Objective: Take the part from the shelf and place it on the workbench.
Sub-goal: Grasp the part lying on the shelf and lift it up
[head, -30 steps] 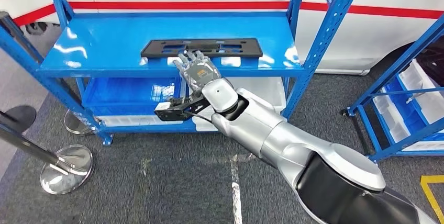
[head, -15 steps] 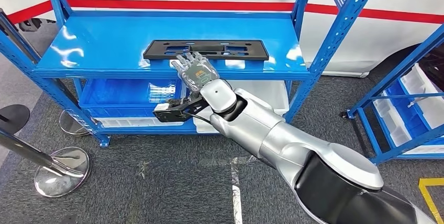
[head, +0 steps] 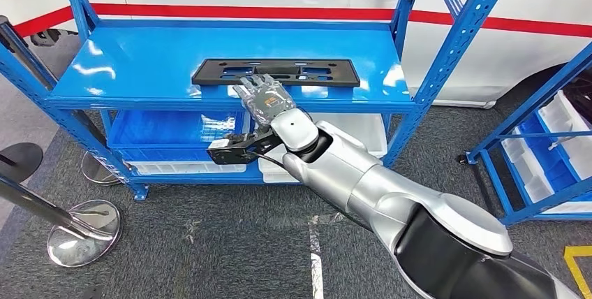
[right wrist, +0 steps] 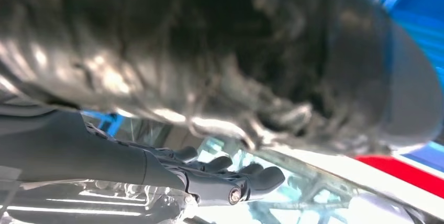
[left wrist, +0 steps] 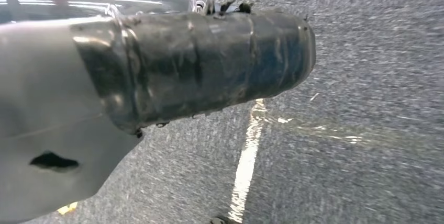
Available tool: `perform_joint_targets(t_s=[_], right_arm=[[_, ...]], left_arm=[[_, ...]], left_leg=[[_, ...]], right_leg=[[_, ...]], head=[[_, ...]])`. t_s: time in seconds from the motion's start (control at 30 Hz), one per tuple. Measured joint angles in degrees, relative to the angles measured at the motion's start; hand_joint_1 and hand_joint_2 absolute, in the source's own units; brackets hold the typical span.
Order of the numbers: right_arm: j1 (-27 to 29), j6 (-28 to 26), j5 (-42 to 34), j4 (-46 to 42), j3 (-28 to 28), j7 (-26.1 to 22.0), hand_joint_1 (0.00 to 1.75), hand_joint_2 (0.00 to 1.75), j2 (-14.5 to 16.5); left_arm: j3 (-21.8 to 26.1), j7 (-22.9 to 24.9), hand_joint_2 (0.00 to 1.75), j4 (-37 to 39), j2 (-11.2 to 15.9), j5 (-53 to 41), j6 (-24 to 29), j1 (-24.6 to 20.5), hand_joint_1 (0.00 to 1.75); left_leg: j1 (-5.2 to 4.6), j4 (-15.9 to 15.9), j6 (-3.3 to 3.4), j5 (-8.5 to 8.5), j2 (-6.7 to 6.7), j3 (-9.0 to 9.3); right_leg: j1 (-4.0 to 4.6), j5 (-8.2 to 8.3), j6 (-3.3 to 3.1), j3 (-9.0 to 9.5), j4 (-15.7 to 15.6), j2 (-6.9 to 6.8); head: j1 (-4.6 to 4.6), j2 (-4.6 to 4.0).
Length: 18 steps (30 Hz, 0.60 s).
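Note:
A flat black part [head: 276,72] with several cut-outs lies on the top board of the blue shelf [head: 132,68], near its front edge. My right arm reaches up from the lower right. My right hand [head: 264,96] is at the part's front edge with its fingers stretched out and apart, the tips just over that edge, and it holds nothing. In the right wrist view the dark fingers [right wrist: 225,179] lie straight beneath the thick thumb [right wrist: 235,62]. My left hand [left wrist: 199,62] hangs over grey carpet, and its fingers are mostly hidden.
Blue bins [head: 174,128] and a white bin [head: 356,128] fill the lower shelf. Two chrome post bases [head: 84,232] stand at the left. A second blue rack [head: 544,152] with bins stands at the right. A white car with a red stripe [head: 293,12] is behind the shelf.
The whole picture has shifted a little as the camera moved. My right hand stays at the part's front edge, its fingertips reaching slightly farther over it.

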Motion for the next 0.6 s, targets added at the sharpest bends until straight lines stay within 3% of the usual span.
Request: perform_joint_targets(t_s=[0.1,0.17,0.23,0.27,0.3,0.37,0.4,0.5,0.6], right_arm=[[-0.02,0.59,-0.78,0.03,-0.15,-0.01,0.0,0.0,-0.61],[-0.19,1.27,-1.62,0.02,-0.6,0.17,0.0,0.0,-2.69],[-0.17,1.82,-2.31,-0.02,-0.96,0.34,0.0,0.0,-4.67],[-0.02,1.95,-2.46,-0.03,-0.97,0.33,0.0,0.0,-4.92],[0.09,2.09,-2.65,-0.03,-0.98,0.32,0.0,0.0,-5.17],[0.17,2.27,-2.97,-0.11,-1.07,0.34,0.0,0.0,-5.68],[0.1,2.33,-3.08,-0.17,-1.13,0.37,0.0,0.0,-5.89],[-0.02,2.47,-3.33,-0.46,-1.29,0.41,0.0,0.0,-6.28],[0.0,2.51,-3.48,-0.77,-1.36,0.46,0.0,0.0,-6.73]], left_arm=[[0.0,-0.31,0.0,0.01,-0.03,-0.1,0.0,-0.06,0.0],[0.0,-0.47,0.0,-0.01,0.11,-0.16,0.0,0.05,0.0],[0.0,-0.49,0.0,-0.01,0.28,-0.15,-0.02,0.21,0.0],[0.0,-0.47,0.0,0.0,0.29,-0.15,-0.03,0.26,0.0],[0.0,-0.45,0.0,0.01,0.3,-0.14,-0.05,0.31,0.0],[0.0,-0.44,0.0,0.01,0.37,-0.07,-0.07,0.36,0.0],[0.0,-0.45,0.0,0.0,0.44,-0.03,-0.08,0.34,0.0],[0.0,-0.69,0.0,-0.01,0.56,0.01,-0.09,0.26,0.0],[0.0,-1.1,0.0,0.01,0.51,0.0,-0.08,0.34,0.0]], left_leg=[[-0.02,-0.58,-0.64,-0.19,0.02,0.38],[-0.08,4.53,-1.57,-2.71,0.24,-2.2],[-0.17,11.99,-2.11,-5.03,0.46,-6.46],[-0.19,12.67,-2.06,-4.19,0.46,-7.39],[-0.22,11.39,-1.96,-2.4,0.46,-7.35],[-0.33,5.11,-1.68,1.81,0.49,-5.12],[-0.52,2.29,-1.53,2.84,0.47,-3.86],[-0.95,-0.48,-0.83,2.42,0.36,-2.61],[-0.48,-1.0,-0.1,2.19,0.34,-2.1]], right_leg=[[0.63,-0.1,-0.51,1.85,-3.54,0.14],[0.68,-0.54,-1.43,3.52,-5.43,0.16],[0.64,-0.93,-2.32,4.83,-6.33,0.2],[0.77,-1.23,-2.4,5.05,-6.19,0.28],[0.85,-1.61,-2.41,5.33,-5.99,0.33],[0.89,-2.51,-2.2,5.89,-5.48,0.39],[0.99,-2.92,-1.99,5.94,-5.14,0.43],[1.17,-3.41,-1.29,5.46,-4.69,0.55],[1.04,-4.76,-0.37,4.65,-2.88,0.45]], head=[[-0.05,0.01],[-0.29,0.01],[-0.58,0.0],[-0.61,0.0],[-0.61,0.0],[-0.59,0.0],[-0.61,0.0],[-0.65,0.02],[-0.55,0.01]])
